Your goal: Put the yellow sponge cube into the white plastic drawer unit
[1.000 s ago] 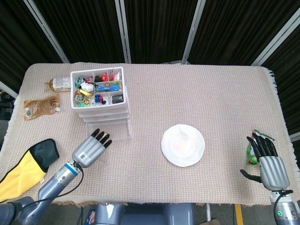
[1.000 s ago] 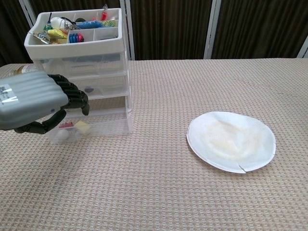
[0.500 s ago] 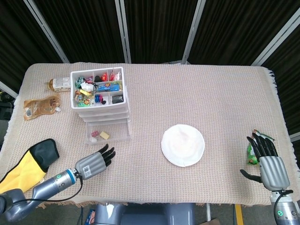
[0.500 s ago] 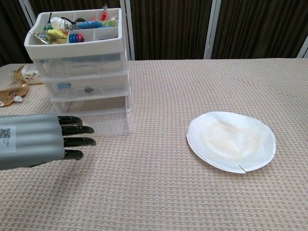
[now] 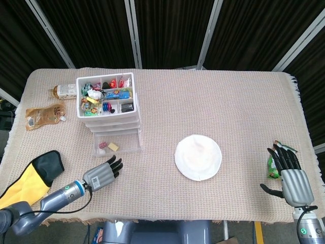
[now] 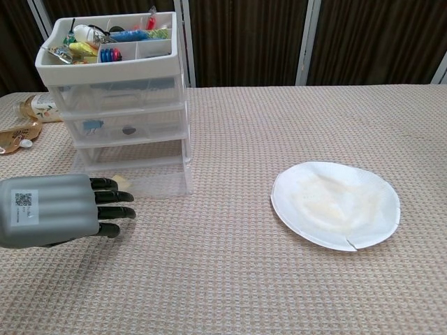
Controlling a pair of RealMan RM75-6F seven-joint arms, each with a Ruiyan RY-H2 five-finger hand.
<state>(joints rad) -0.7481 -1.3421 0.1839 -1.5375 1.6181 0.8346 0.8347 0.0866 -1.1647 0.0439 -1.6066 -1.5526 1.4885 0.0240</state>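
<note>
The white plastic drawer unit [image 5: 107, 104] [image 6: 119, 91] stands at the left of the table, its bottom drawer [image 5: 116, 144] pulled out toward me. Inside that drawer lies the yellow sponge cube [image 5: 113, 147] [image 6: 121, 181], beside a small pink and white item. My left hand [image 5: 103, 173] [image 6: 59, 210] hovers just in front of the open drawer, fingers stretched out flat toward it and holding nothing. My right hand [image 5: 290, 178] hovers open at the table's near right corner, away from everything.
A white paper plate [image 5: 198, 157] [image 6: 336, 203] lies in the middle. A green packet [image 5: 274, 166] sits under the right fingers. A brown pouch [image 5: 44, 115] and a bottle [image 5: 64, 91] lie left of the unit; a yellow and black cloth [image 5: 28, 180] hangs at the near left edge.
My left hand has pulled back from the bottom drawer toward the table's front edge, uncovering the sponge cube in it. The right hand has not moved.
</note>
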